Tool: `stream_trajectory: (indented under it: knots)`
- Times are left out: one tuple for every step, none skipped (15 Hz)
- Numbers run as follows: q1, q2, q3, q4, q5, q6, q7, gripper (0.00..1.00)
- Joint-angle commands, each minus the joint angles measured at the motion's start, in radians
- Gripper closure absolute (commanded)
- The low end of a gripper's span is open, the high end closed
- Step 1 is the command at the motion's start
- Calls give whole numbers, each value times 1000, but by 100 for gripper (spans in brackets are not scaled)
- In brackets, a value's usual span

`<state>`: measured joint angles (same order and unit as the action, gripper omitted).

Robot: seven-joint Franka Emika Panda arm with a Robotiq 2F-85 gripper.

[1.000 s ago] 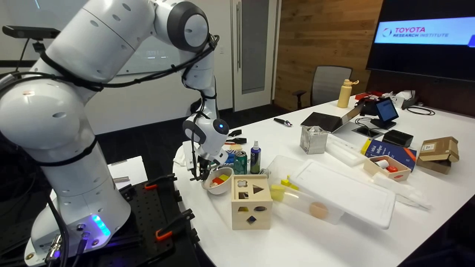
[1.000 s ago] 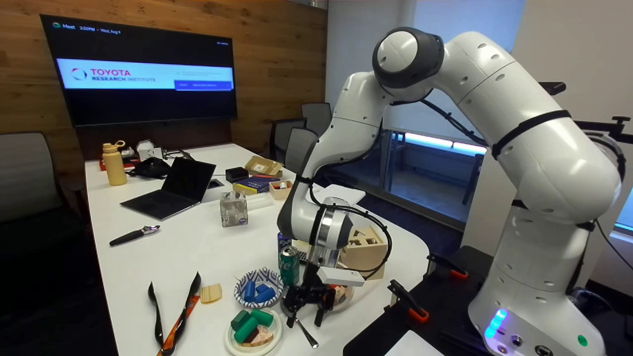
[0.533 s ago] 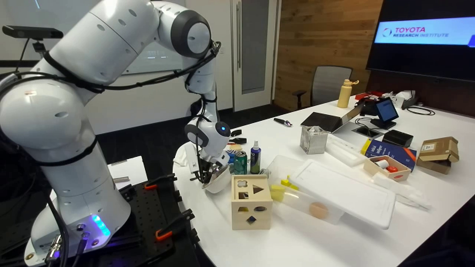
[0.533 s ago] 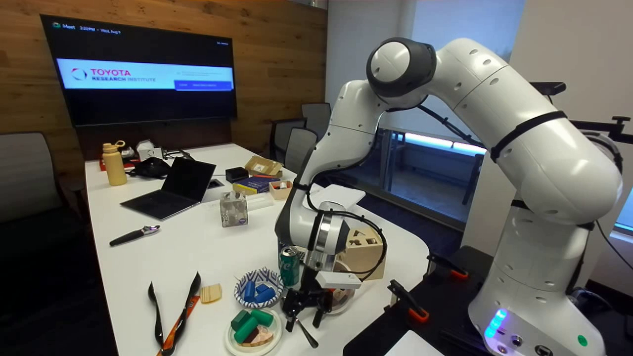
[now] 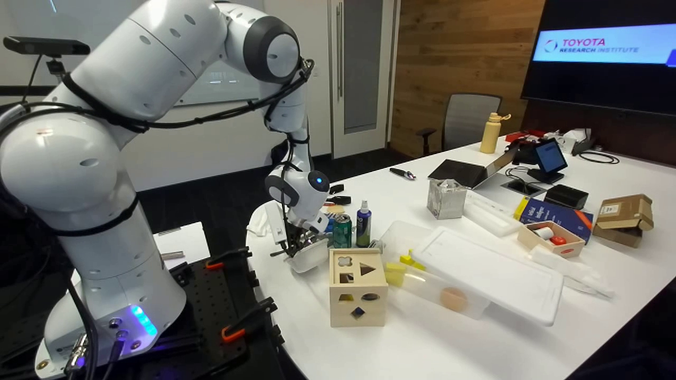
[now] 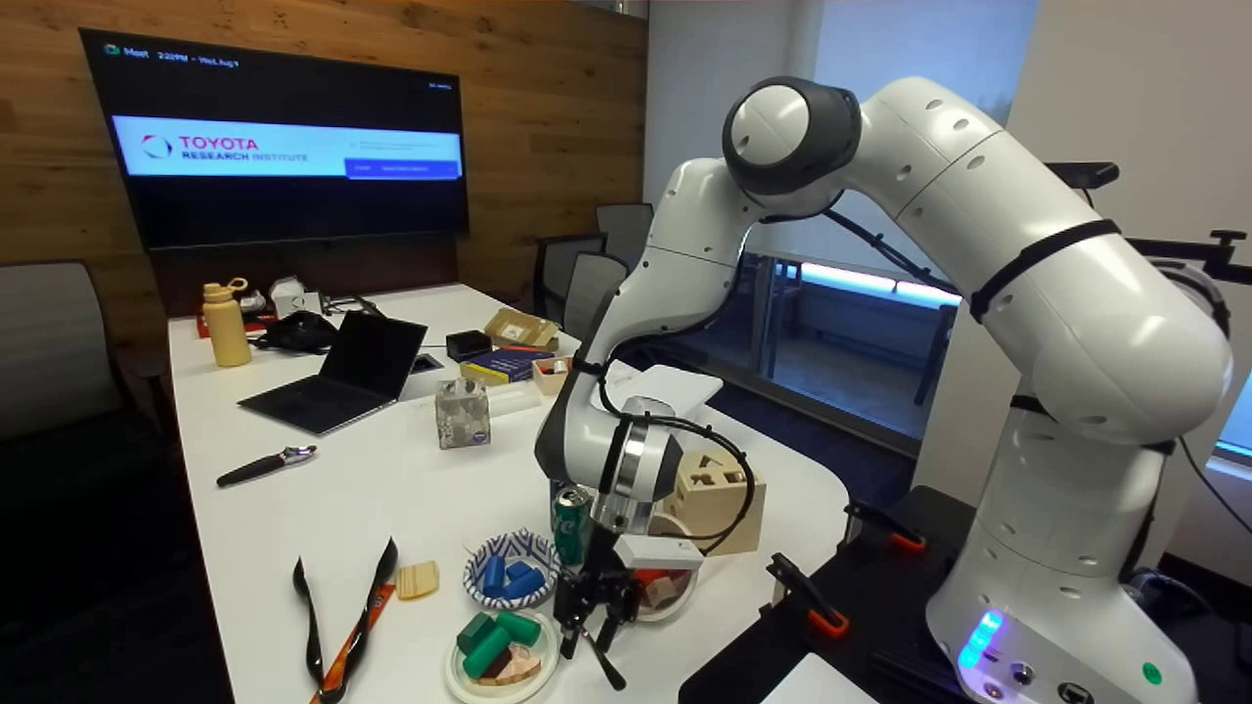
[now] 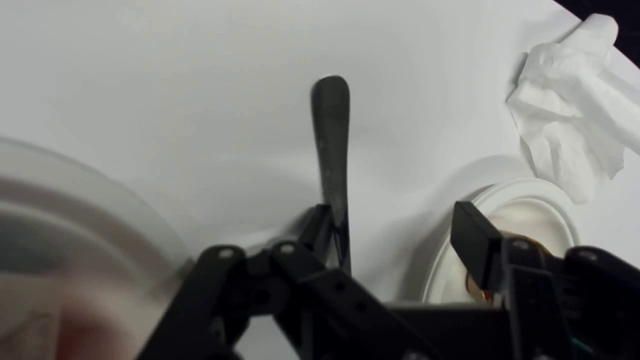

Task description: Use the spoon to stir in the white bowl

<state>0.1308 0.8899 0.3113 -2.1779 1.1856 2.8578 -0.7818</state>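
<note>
Your gripper (image 7: 395, 225) is spread wide, fingers well apart. The white bowl (image 5: 311, 258), looking tilted in an exterior view, sits around your gripper's 9 o'clock in the wrist view; there the spoon (image 7: 332, 125) handle points to 12, close by your 9 o'clock finger, contact unclear.

Black claw (image 7: 394, 232); white bowl (image 5: 311, 259); blue-patterned bowl (image 6: 519, 544); spoon (image 7: 332, 135) seemingly grey.

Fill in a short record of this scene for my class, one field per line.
gripper: open, above the table
spoon: not gripped; handle beside one finger, lower end hidden
white bowl: tilted, red block inside
plate: holds green blocks
patterned bowl: holds blue blocks
can: green, upright
</note>
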Motion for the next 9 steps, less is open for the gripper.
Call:
stream_trajectory:
  knots:
    - [9,24,-1,29,-8,2,0,65]
    - [11,27,-2,31,-9,2,3,73]
    - [12,29,-3,32,-9,1,6,80]
    - [14,30,-5,33,-11,1,11,88]
    - [16,31,-6,33,-12,1,14,95]
    - [17,30,-8,32,-14,0,17,100]
    - [18,27,-7,32,-15,-4,20,100]
    - [20,22,-9,33,-18,-7,23,98]
    - [22,21,-12,32,-21,-7,26,98]
